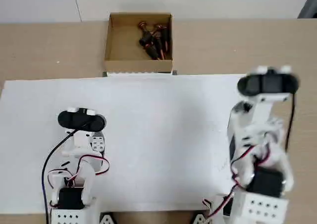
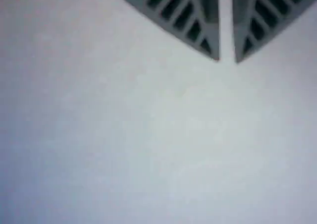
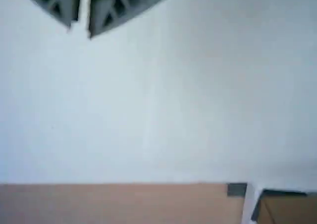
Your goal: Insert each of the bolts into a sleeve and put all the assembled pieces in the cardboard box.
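While both arms stand at the near edge of the table [image 1: 49,45], the task's things are all at its far side. The cardboard box [image 1: 115,45] rests there, open at the top, just beyond the far edge of the white sheet [image 1: 158,135] that covers most of the table. A small heap of assembled pieces [image 1: 153,38], dark with coppery ends, lies inside the box in its right half, some of them against the right wall; they overlap too much to count. The left half of the box floor is bare cardboard.

The left arm [image 1: 74,184] is folded low over the near left part of the sheet, well apart from the box. In its wrist view the left hand [image 2: 227,59] is clenched on nothing, its grey ribbed fingers [image 2: 195,23] drawn together with only a thin slit between the tips, over plain white sheet.

The right arm [image 1: 257,135] stands taller at the right side of the sheet, its upper joint near the sheet's far right corner. The right hand [image 3: 80,29] is likewise clenched and grasps nothing, its fingers [image 3: 124,6] all but meeting above the sheet. Past the sheet's edge in that view runs a strip of bare brown table [image 3: 114,204]
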You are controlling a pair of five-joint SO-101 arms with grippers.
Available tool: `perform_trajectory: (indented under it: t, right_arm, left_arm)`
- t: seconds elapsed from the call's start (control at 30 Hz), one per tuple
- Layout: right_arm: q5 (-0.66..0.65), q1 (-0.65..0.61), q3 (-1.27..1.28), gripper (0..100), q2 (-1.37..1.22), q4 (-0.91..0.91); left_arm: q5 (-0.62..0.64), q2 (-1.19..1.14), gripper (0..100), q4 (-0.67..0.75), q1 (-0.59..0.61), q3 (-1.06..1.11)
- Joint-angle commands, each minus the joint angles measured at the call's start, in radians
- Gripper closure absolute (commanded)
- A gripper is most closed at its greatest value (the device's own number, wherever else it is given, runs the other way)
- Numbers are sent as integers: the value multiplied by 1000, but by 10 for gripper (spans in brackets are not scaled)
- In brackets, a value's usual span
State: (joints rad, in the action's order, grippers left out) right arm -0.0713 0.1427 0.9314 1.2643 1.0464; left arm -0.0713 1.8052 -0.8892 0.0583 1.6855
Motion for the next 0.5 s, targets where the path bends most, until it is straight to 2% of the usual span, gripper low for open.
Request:
perform_trajectory:
  t: [0.0, 0.23, 0.47]
  right_arm:
    - [-2, 5, 175, 995, 157, -59]
    - [-2, -16, 423, 995, 372, -59]
    - [3, -127, 620, 995, 558, -59]
  left_arm:
    - [-6, 11, 994, -3, 6, -4]
    - [-6, 11, 994, -3, 6, -4]
    - [-6, 11, 994, -3, 6, -4]
